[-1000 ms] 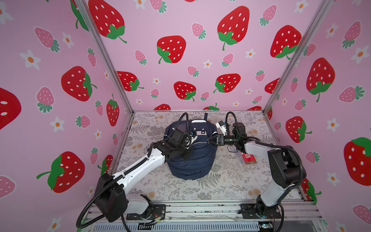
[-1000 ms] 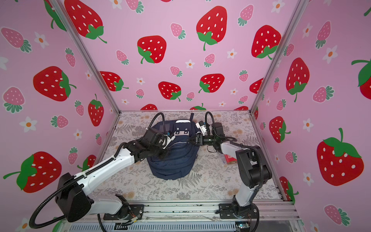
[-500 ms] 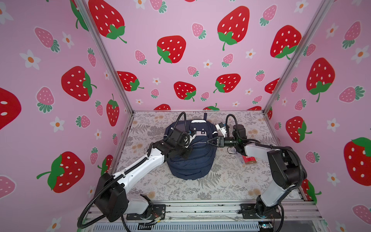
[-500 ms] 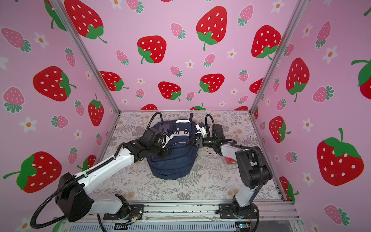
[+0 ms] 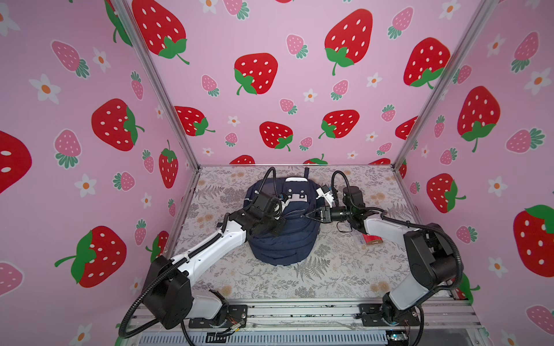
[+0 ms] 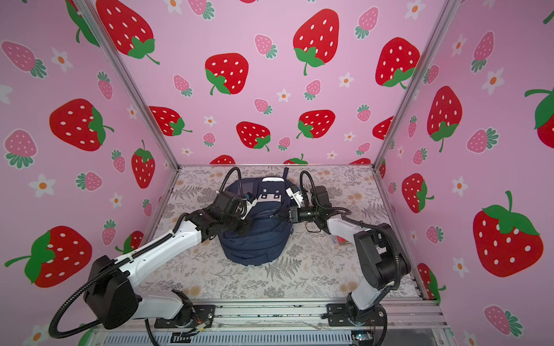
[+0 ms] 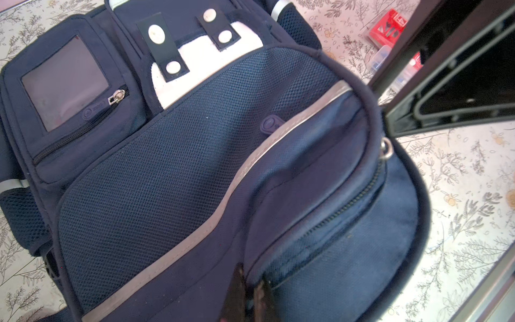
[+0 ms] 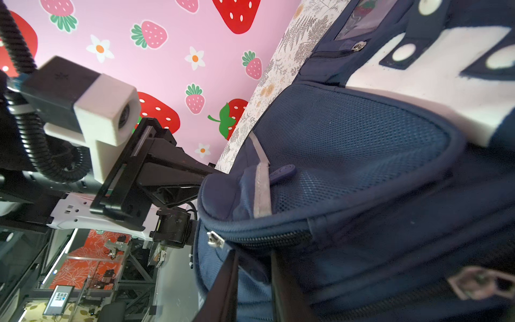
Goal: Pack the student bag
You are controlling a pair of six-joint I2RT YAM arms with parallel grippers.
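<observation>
The student bag [image 5: 281, 242] [image 6: 254, 242], navy with silver stripes and a white face patch, lies front up in the middle of the table in both top views. My left gripper [image 5: 282, 222] [image 6: 248, 224] [image 7: 249, 281] is shut on a fold of fabric at the edge of the bag's front pocket. From the right, my right gripper [image 5: 305, 215] [image 6: 274, 216] [image 8: 255, 274] reaches the pocket's other end. Its jaws stand narrow on a dark zip pull just below the silver slider [image 8: 215, 239]. The pocket zip [image 7: 348, 206] looks shut.
A red box [image 5: 371, 239] [image 6: 341, 239] [image 7: 388, 28] lies on the floral table to the right of the bag, partly under my right arm, with a clear plastic case [image 7: 380, 57] beside it. Pink strawberry walls close in three sides.
My right gripper has slid a little left onto the bag's pocket and its jaws have narrowed. The left gripper keeps its hold and the bag has shifted slightly back and to the left.
</observation>
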